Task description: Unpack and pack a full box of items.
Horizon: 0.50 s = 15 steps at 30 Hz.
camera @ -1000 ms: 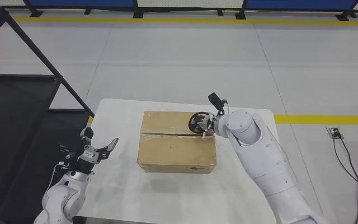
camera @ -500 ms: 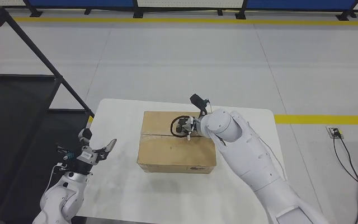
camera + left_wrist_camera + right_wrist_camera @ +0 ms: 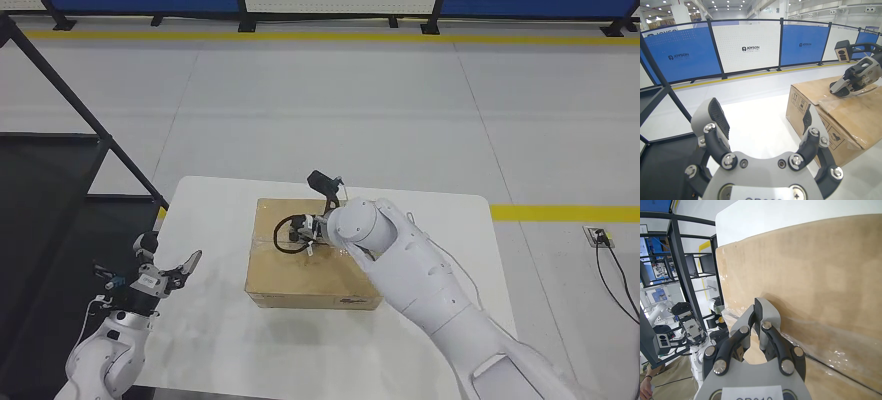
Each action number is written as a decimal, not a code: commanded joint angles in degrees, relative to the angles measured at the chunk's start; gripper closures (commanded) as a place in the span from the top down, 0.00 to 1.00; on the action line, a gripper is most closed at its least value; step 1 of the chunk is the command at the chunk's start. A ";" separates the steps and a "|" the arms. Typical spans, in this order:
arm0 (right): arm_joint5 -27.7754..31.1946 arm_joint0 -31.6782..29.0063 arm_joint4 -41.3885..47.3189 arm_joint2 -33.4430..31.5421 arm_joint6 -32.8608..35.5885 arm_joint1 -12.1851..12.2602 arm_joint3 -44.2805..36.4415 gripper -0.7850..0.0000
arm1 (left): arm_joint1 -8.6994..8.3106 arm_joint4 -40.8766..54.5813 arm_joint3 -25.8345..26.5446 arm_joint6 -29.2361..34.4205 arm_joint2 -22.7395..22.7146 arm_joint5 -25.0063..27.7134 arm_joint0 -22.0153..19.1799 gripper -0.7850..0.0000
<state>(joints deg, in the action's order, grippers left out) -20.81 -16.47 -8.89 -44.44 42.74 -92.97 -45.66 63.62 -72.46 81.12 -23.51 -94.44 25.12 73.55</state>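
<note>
A taped-up cardboard box (image 3: 315, 265) lies on the white table (image 3: 210, 330). My right gripper (image 3: 296, 233) rests on its lid at the centre seam, toward the far left corner, fingers shut and tips down on the clear tape (image 3: 829, 351). In the right wrist view the right gripper (image 3: 756, 308) has its pads pressed together above the box (image 3: 810, 275), with crumpled tape just ahead. The left wrist view shows that right gripper (image 3: 838, 91) on the box (image 3: 848, 113), beside wrinkled tape (image 3: 829, 102). My left gripper (image 3: 168, 255) (image 3: 763, 115) hangs open and holds nothing over the table's left edge, apart from the box.
A black metal rack (image 3: 60, 230) stands just left of the table, close to the left arm. White table surface lies bare in front of the box and to its left. Blue and white fence panels (image 3: 745, 51) close off the floor behind.
My right gripper has slid leftward along the box's top seam, from the right end to near the left end. The left gripper has drifted slightly down and left, still open.
</note>
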 commanded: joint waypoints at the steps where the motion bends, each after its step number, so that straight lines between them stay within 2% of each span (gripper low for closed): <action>1: 0.70 0.67 0.72 0.71 0.07 -0.74 1.17 0.00 | -0.02 0.02 -0.03 -0.07 -0.08 0.06 0.11 1.00; 11: 3.68 2.82 3.44 2.82 0.70 -3.66 5.87 0.00 | -0.06 0.28 -0.77 -0.44 -0.04 0.18 0.18 1.00; 15: 6.58 3.20 4.91 2.84 2.37 -4.37 6.74 0.00 | -0.07 0.38 -0.76 -0.41 0.05 0.27 0.22 1.00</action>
<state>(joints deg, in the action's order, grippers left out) -15.15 -13.38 -4.28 -41.51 44.78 -97.23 -39.12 63.55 -72.05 80.32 -23.93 -94.41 25.40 73.74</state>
